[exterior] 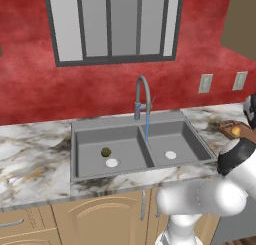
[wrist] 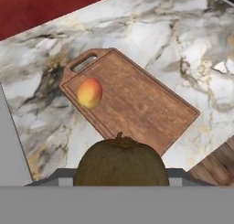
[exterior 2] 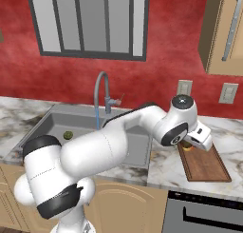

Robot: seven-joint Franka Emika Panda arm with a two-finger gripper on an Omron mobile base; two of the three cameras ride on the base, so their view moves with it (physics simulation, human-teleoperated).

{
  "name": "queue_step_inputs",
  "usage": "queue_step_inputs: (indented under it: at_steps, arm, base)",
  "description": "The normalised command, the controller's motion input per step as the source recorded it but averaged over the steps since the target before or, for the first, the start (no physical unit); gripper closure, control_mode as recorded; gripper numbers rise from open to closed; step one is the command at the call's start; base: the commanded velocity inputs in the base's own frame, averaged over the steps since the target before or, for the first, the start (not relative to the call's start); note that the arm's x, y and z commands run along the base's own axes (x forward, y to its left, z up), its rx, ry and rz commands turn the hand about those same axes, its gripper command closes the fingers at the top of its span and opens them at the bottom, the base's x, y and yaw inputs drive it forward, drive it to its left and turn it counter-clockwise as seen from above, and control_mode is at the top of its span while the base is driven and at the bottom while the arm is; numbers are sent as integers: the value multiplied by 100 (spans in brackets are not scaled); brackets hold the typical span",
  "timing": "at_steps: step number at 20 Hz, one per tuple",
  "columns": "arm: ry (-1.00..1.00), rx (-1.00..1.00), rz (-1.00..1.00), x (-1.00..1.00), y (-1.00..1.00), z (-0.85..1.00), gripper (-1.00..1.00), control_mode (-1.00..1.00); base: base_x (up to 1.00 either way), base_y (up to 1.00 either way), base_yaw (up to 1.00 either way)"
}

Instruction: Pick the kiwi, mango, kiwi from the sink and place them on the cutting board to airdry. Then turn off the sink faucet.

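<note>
The marble counter (wrist: 137, 31) spreads under me, the grey sink (exterior: 135, 144) to my left with water running from its faucet (exterior: 142, 96). The cutting board (wrist: 137, 104) carries the mango (wrist: 89, 93). My pincer (wrist: 121, 184) grasps a brown kiwi (wrist: 121, 161) over the board; the olive kiwi (exterior: 105, 152) sits in the left basin.

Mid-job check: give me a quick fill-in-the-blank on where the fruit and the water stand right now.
The mango lies on the ____.
The hand holds a brown ____ above the board.
One olive-green kiwi sits in the sink's ____ basin.
Water runs from the ____ into the sink.

Missing words: cutting board; kiwi; left; faucet
</note>
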Motion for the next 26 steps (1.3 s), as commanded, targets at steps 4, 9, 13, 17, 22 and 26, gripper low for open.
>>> queue_step_inputs:
  at_steps: [4, 9, 13, 17, 22, 26]
  arm:
    - [0, 0, 3, 15, -17, -23, 100, -100]
    - [0, 0, 3, 3, -14, -16, 100, -100]
    - [0, 0, 2, 2, -2, -12, 100, -100]
    - [0, 0, 2, 11, 0, -17, 100, -100]
    - [0, 0, 1, 17, 0, -20, 100, -100]
    - [0, 0, 2, 20, 0, -31, 100, -100]
  base:
    - [0, 0, 0]
    - [0, 0, 0]
    - [0, 0, 0]
    - [0, 0, 0]
    - [0, 0, 0]
    - [0, 0, 0]
